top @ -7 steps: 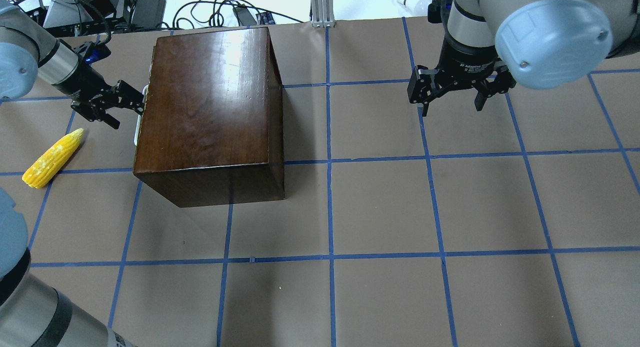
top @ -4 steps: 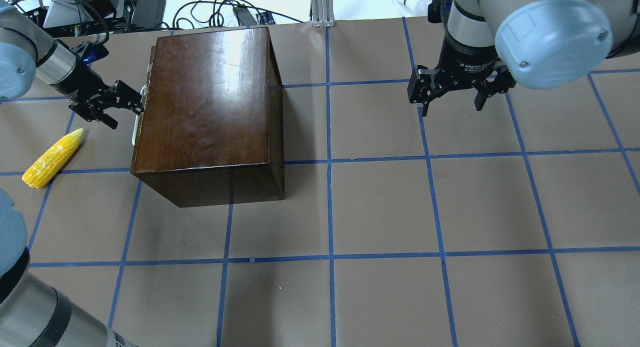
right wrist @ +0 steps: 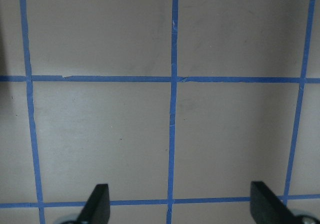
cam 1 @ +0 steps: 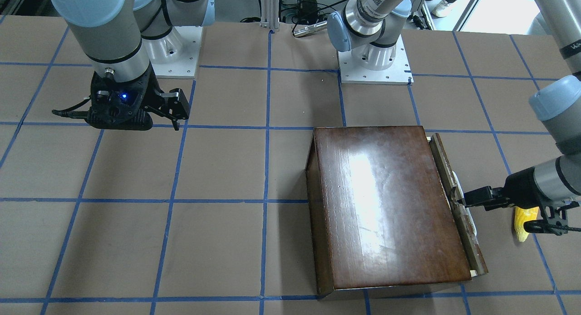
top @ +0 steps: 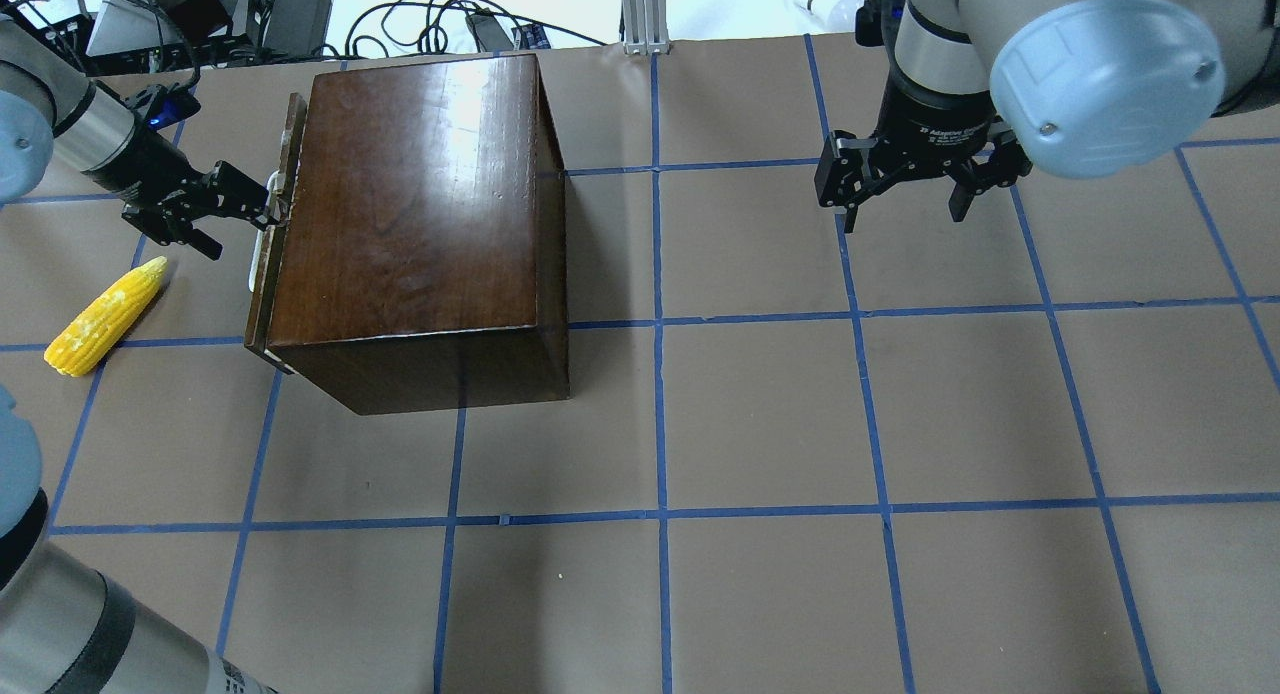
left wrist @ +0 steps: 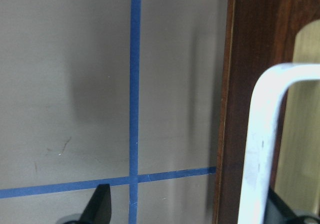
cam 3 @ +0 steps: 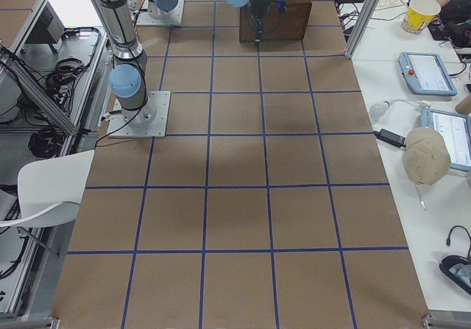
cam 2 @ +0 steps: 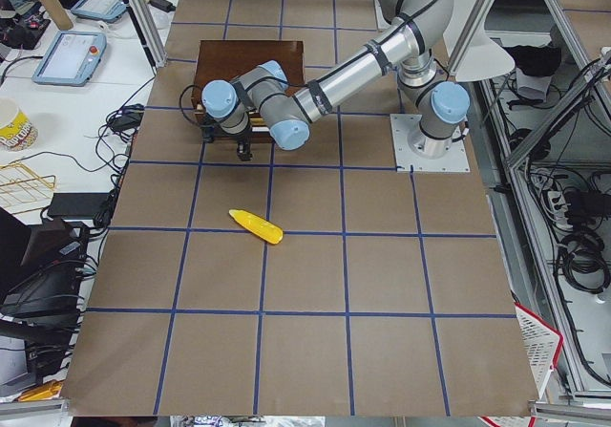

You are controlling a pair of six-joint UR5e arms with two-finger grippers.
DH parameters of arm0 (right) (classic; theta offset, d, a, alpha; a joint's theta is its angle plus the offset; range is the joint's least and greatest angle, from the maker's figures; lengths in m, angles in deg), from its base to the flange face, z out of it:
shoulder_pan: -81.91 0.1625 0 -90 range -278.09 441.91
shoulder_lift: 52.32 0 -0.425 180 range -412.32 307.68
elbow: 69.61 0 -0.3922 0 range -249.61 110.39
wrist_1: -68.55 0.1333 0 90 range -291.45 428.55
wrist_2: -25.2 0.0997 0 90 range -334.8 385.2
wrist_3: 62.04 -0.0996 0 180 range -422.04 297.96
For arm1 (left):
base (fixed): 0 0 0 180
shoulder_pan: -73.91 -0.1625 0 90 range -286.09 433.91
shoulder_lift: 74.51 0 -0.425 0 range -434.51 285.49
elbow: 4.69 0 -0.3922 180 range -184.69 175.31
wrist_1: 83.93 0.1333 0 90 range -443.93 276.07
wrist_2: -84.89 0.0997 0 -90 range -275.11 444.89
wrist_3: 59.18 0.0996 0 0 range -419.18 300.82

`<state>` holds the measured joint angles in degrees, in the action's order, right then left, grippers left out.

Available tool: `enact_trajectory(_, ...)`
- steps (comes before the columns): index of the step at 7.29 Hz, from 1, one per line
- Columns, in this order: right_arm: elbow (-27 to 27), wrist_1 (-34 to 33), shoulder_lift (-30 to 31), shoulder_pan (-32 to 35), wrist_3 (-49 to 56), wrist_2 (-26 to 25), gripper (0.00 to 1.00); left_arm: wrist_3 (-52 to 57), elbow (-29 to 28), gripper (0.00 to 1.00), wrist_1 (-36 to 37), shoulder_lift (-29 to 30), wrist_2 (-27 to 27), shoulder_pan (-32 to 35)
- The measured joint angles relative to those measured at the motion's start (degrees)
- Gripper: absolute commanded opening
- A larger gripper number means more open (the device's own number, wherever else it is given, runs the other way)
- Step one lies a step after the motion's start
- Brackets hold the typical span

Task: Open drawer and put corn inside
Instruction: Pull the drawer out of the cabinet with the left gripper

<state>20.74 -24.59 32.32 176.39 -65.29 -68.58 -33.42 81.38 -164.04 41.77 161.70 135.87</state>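
1. The drawer is open only a crack: its dark brown front panel stands slightly off the side of the box, on the robot's left
2. The opening step looks barely begun, since only a sliver of the pale tray inside shows yet
3. A curved white handle sits on the front panel; it looks smooth and rigid
4. The left tool is spread, with one finger hooked behind the handle and the other out in open air, so it hooks the handle and does not pinch it
5. The next move likely calls for a straight pull away from the box along the drawer's own line, far enough to bare a gap long enough for the cob
6. With only a hook on the handle, a skewed pull might let the finger slip off or drag the whole box
7. The corn lies on the surface near the left tool, apart from the drawer; it is yellow, bumpy and tapers to a point
8. The box top is glossy dark wood with a bright glare
9. The right tool hangs spread and empty, well apart from the box, over brown matte covering crossed by blue tape lines
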Motion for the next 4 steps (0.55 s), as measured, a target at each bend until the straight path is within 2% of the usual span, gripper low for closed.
enact_trajectory(4, 0.0, 0.0, 0.0, 0.0, 0.0, 0.0, 1.00, 0.2, 0.2, 1.00, 0.0, 0.1, 0.0, -1.8)
